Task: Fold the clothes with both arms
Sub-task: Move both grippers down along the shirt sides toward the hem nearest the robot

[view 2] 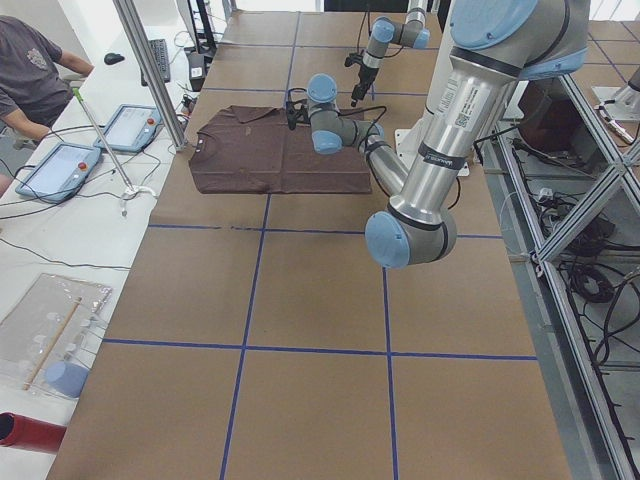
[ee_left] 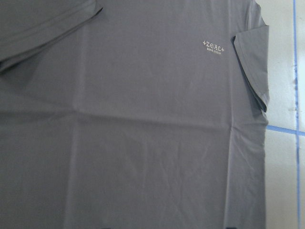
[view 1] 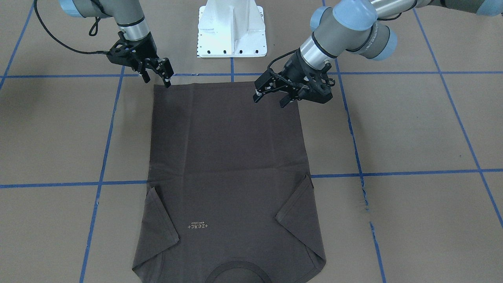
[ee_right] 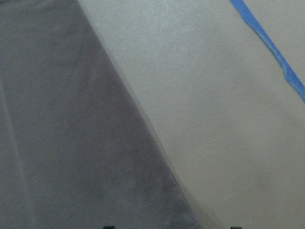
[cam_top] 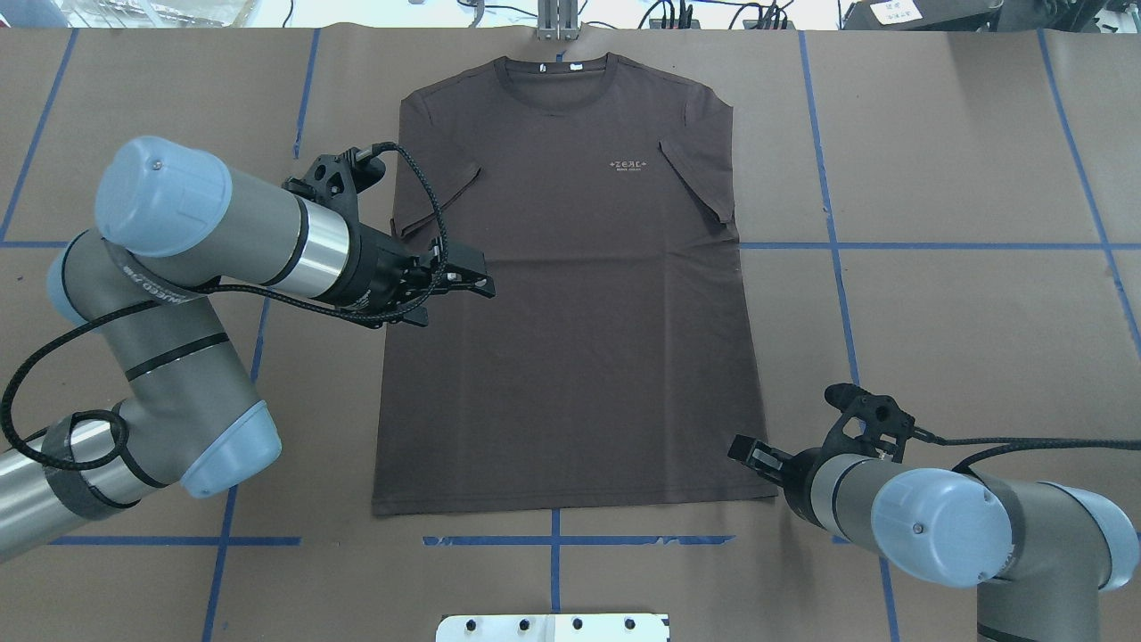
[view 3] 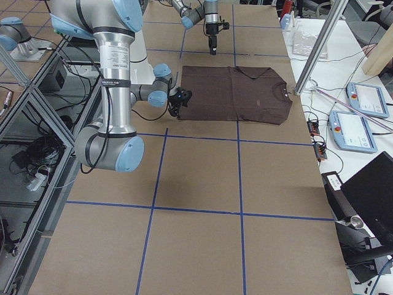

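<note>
Now looking down on a dark T-shirt (cam_top: 570, 357) lying flat and front up on the brown table (cam_top: 963, 339), among blue tape lines (cam_top: 936, 247); pointing its round collar (cam_top: 557, 76) away from the white base (view 1: 232, 29), with the hem lying nearest that base; showing both short sleeves (cam_top: 432, 192) folded inward over the chest, and a small pale logo (cam_top: 627, 166) sitting between them; finding the left gripper (view 1: 270, 98) hanging over the shirt's body just inside one side edge, a little toward the hem from the folded sleeve there, jaws parted and gripping nothing; seeing through the left wrist camera only cloth, the logo and a strip of table at the side, with the left gripper well above the fabric, not touching it; finding the right gripper (view 1: 157, 80) at the hem corner on the opposite side, jaws spread apart and holding nothing, tips pointing down beside that corner; noticing in the right wrist view the shirt's edge running slantwise across bare table, with two dark fingertips (ee_right: 109, 227) barely peeking in at the bottom, set well apart; not being able to tell whether pressing on cloth or table; glimpsing in the left side view a person (view 2: 30, 70) sitting at a white bench near two flat screens (view 2: 130, 128).
</note>
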Robot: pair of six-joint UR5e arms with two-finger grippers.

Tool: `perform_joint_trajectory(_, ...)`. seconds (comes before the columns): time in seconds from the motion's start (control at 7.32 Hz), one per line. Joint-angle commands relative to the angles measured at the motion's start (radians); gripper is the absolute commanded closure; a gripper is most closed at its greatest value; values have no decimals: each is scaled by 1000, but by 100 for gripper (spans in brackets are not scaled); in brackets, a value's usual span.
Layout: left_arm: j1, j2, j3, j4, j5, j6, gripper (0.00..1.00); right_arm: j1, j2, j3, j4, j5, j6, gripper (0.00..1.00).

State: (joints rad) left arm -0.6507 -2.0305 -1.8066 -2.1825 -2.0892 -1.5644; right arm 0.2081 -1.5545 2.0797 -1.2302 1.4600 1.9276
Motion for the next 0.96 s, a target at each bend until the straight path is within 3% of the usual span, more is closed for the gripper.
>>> perform_joint_trajectory(0.0,-1,13,-5,0,14,-9,0,-3,-6,-26,3,9,22,24)
perform_joint_trajectory(0.14,2,12,0,0,23,-9,0,-6,-4,-27,3,14,30,28)
perform_joint_trajectory(0.41,2,12,6,-2,20,-11,0,-6,-1,-35,5,16,30,53)
perform_joint_trajectory(0.82,0,12,3,0,20,-13,0,-10,-1,-33,8,29,48,59)
